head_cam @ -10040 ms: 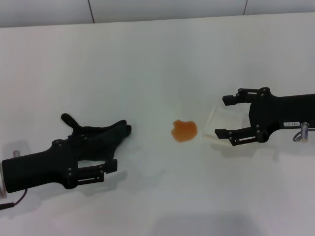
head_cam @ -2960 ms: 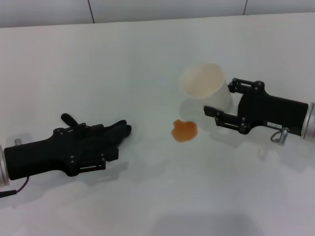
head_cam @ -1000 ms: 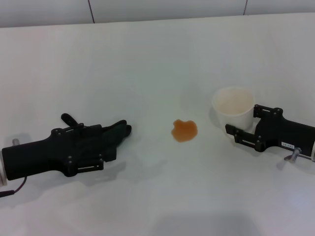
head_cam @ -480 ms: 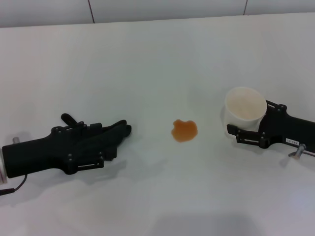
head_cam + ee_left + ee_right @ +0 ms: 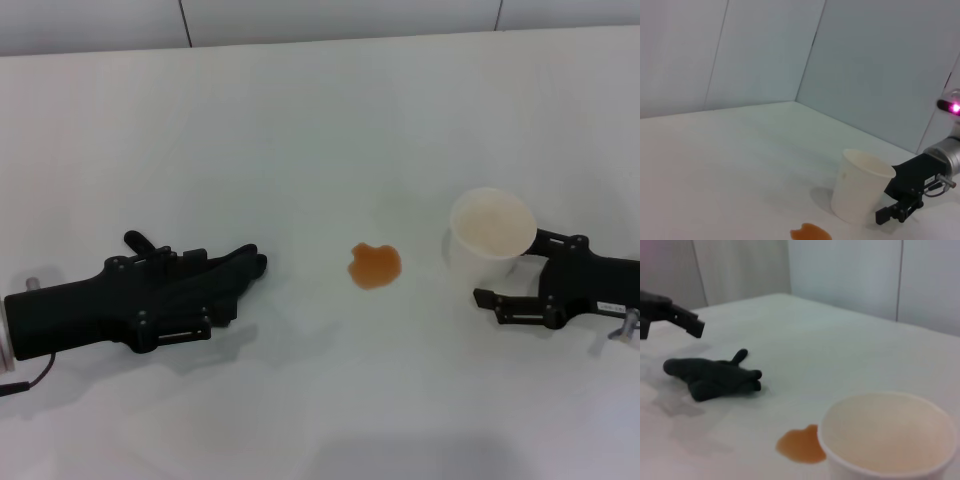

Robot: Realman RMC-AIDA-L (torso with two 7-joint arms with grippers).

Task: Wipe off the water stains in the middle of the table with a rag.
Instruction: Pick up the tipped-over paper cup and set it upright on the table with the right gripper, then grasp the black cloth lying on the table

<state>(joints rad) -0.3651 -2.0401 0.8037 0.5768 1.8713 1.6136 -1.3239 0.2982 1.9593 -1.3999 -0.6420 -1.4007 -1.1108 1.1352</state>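
Observation:
The water stains are one small orange blob (image 5: 375, 265) in the middle of the white table (image 5: 320, 120); the blob also shows in the left wrist view (image 5: 810, 232) and the right wrist view (image 5: 802, 444). The black rag (image 5: 235, 272) lies left of it, also seen in the right wrist view (image 5: 715, 377). My left gripper (image 5: 207, 292) is open over the rag's near end, and in the right wrist view it hangs above the rag without touching it. My right gripper (image 5: 508, 267) is open, right of the blob, with a paper cup at its fingertips.
A white paper cup (image 5: 488, 225) stands upright right of the blob, mouth up; it also shows in the left wrist view (image 5: 860, 187) and the right wrist view (image 5: 890, 435). The table's far edge meets a grey wall (image 5: 330, 15).
My right gripper carried the cup right, away from the blob, then drew back toward me, leaving it standing at its fingertips. My left gripper and the rag have barely moved.

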